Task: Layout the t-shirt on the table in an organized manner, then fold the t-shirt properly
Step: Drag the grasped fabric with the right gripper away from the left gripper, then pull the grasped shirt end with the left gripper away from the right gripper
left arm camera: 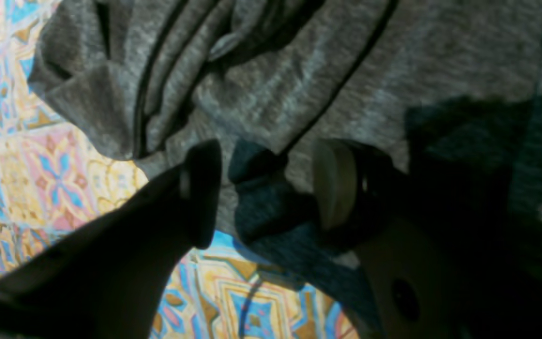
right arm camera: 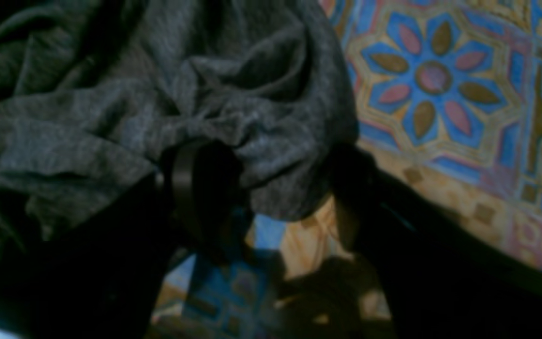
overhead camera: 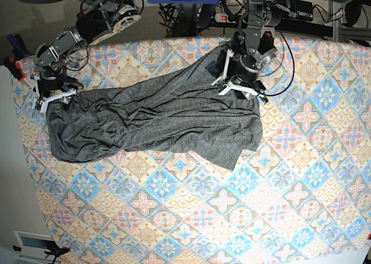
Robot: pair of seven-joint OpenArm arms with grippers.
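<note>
Surface: table (overhead camera: 232, 217) w/ patterned cloth, pastel blue, pink, cream floral diamond tiles; bare over the near third in base view.
Room: grey floor behind the far edge; black cables (overhead camera: 191, 8) and a power strip (overhead camera: 232, 17) w/ red switch lie there. Left of the table, pale floor strip; a vent-like grille (overhead camera: 32, 239) at the lower left corner.
T-shirt: t-shirt (overhead camera: 156, 116) dark heather grey, spread crosswise over the far and middle parts of the table, wrinkled w/ long creases, one end low at base-view left, other end bunched up at the far centre-right.
Left gripper: left gripper (left arm camera: 266, 188) at the shirt's edge, base-view right; fingers apart, a fold of grey cloth between them. One finger (left arm camera: 203, 188) dark, other shows a pale pad (left arm camera: 332, 183). Whether the pads press the fold, can't tell.
Right gripper: right gripper (right arm camera: 271, 197) at the shirt's base-view-left corner; fingers apart, a hanging lump of cloth between them, tablecloth below. Grip contact: can't tell, view dark and blurred.
In the way: both arms' bases and cables crowd the far edge.
</note>
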